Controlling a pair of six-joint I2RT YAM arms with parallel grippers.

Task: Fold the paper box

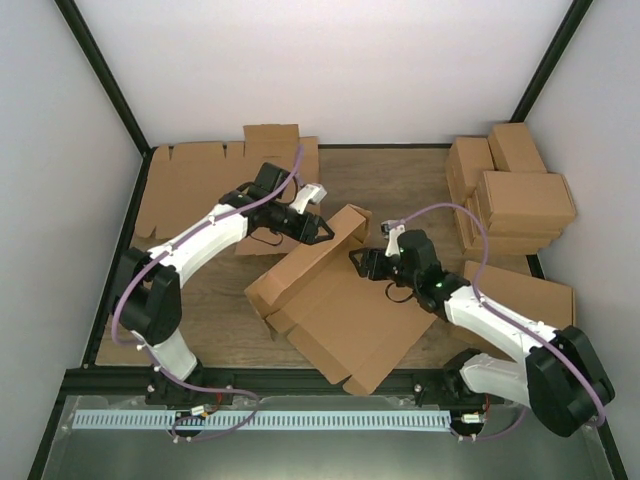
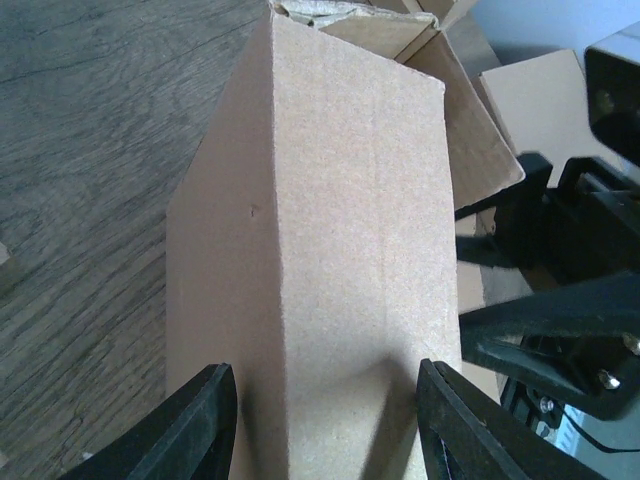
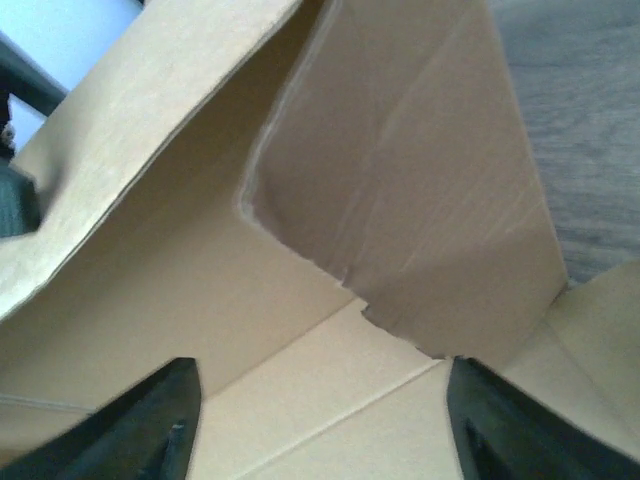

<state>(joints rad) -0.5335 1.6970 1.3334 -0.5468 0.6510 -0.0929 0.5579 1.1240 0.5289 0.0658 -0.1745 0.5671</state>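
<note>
The paper box (image 1: 340, 320) is a brown cardboard mailer lying at an angle mid-table, one long wall raised and its lid panel flat toward the near edge. My left gripper (image 1: 328, 233) is at the far end of that raised wall. In the left wrist view the wall (image 2: 340, 200) fills the frame, and the left gripper (image 2: 327, 420) stands open over it with a finger on each side; contact is unclear. My right gripper (image 1: 358, 262) is inside the box. Its wrist view shows the right gripper (image 3: 320, 420) open above the box floor (image 3: 300, 400), below a flap (image 3: 420, 200), holding nothing.
A bundle of flat notched cardboard sheets (image 1: 200, 185) lies at the back left. Several closed brown cartons (image 1: 510, 195) are stacked at the back right, with one more (image 1: 530, 295) beside the right arm. A black frame rail (image 1: 300, 380) runs along the near edge.
</note>
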